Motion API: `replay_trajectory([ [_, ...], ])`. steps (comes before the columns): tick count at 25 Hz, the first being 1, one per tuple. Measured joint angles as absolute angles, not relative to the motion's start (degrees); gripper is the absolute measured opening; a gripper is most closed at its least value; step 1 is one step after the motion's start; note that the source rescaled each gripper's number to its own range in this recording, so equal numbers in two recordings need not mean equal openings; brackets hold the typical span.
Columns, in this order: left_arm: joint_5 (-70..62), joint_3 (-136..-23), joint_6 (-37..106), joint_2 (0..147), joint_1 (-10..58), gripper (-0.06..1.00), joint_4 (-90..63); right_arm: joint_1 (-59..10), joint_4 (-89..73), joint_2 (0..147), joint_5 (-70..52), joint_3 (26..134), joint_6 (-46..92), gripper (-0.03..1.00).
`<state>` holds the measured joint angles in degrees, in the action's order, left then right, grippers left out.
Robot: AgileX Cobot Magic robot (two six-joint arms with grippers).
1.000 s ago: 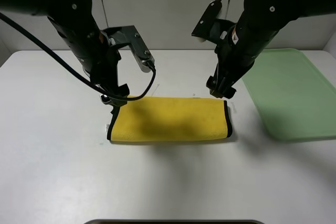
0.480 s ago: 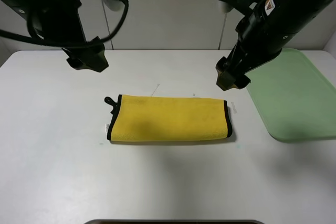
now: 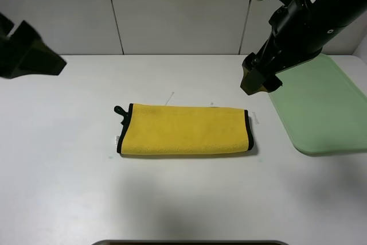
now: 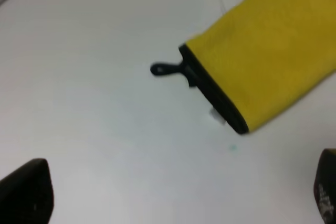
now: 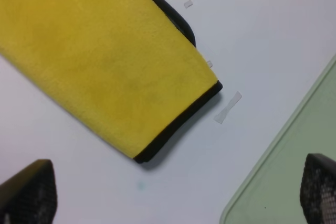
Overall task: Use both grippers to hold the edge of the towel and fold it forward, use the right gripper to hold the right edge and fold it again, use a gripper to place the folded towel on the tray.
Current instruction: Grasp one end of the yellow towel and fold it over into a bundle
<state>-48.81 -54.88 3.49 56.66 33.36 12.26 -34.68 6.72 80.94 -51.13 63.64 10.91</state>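
Towel: the towel (image 3: pixel 184 130) lies flat in the middle of the bench (image 3: pixel 69 164), folded into a long yellow band, its long sides parallel to the bench's front edge.
Edge of the towel: the edge of the towel (image 3: pixel 249 130) is black piping that shows down both short ends; no grey reverse shows.
Corner loop: the small black loop (image 3: pixel 119 111) sticks out on the bench from the band's rear left corner.
Tray: the tray (image 3: pixel 321 101) sits at the bench's right edge, near the band's right end but apart from it, with nothing on the part in view.
Tape scrap: a white scrap (image 5: pixel 227 107) lies on the bench between the band's right end and the tray.
Right arm: slants down from the upper right; the right gripper (image 3: pixel 261 78) hangs above the bench to the rear of the band's right end, by the tray's left rim, touching nothing.
Right pincer: wide, nothing between the fingertips (image 5: pixel 29 192).
Left arm: only its dark end shows; the left gripper (image 3: pixel 26 58) hangs over the bench's left edge, well apart from the towel.
Left pincer: wide, fingertips (image 4: pixel 26 195) far apart, holding nothing.
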Motion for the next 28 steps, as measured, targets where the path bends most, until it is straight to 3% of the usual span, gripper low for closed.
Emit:
replay_trajectory([
  [7,-49.51,-43.31,-4.13,35.04,33.36,1.00,12.26,-34.68,5.59,80.94,-51.08,63.64,10.76,1.00],
  [17,-56.89,-36.48,-9.69,6.27,33.36,1.00,11.53,-34.68,4.18,80.94,-48.87,63.64,10.76,1.00],
  [28,-60.75,-28.54,-8.25,-0.18,33.36,1.00,6.02,-34.68,3.49,80.94,-48.34,63.64,10.76,1.00],
])
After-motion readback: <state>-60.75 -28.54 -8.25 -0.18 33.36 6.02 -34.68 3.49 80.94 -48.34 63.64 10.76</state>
